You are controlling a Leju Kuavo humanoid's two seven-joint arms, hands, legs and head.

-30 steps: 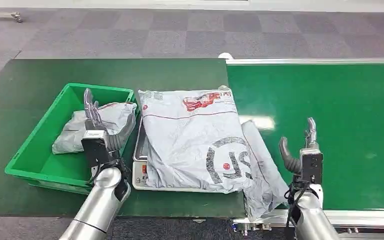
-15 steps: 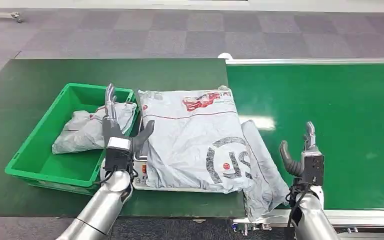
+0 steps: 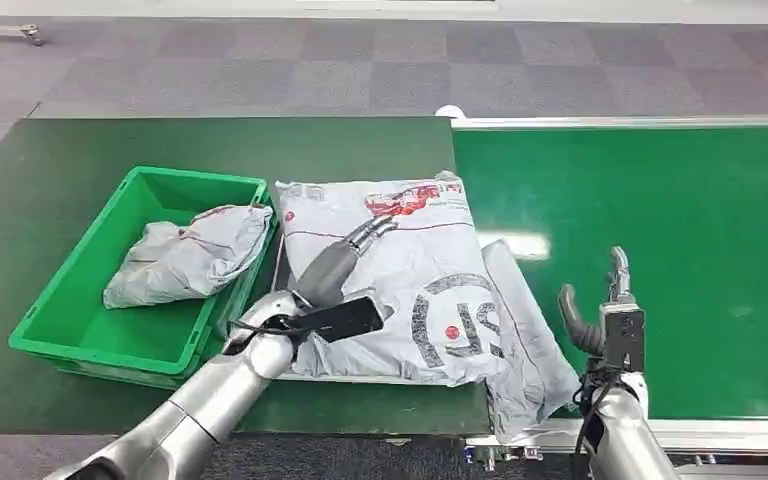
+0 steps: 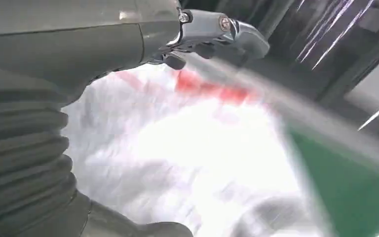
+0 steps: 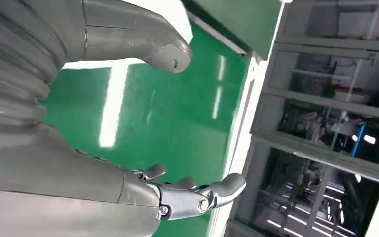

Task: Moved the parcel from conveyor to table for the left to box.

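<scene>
On the dark green tabletop (image 3: pixel 80 160), beside the conveyor (image 3: pixel 660 220), the left hand (image 3: pixel 345 260) reaches over a large grey parcel (image 3: pixel 400 290), its fingers (image 3: pixel 372 232) stretched out flat above the plastic and holding nothing. The parcel lies on a metal scale (image 3: pixel 278 340) just right of a green box (image 3: pixel 70 300), with a second grey bag (image 3: pixel 535 350) tucked under its right side and hanging over the seam between tabletop and conveyor. The transfer off the belt appears done; the step in hand looks like the left arm's turn to take the parcel and box it. Near the conveyor's near edge the right hand (image 3: pixel 600 310) stands upright, thumb and fingers apart, empty.

The next move seems to call for the left fingers to come down and close on a fold or edge of the soft bag, then carry it left over the box rim, where another crumpled parcel (image 3: pixel 185 255) already lies.

The parcel is a slack, wrinkled grey mailer with a round dark logo, a red dot at its centre and red print near its far edge. The left wrist view is blurred; it shows pale plastic and red marks beneath the hand.
</scene>
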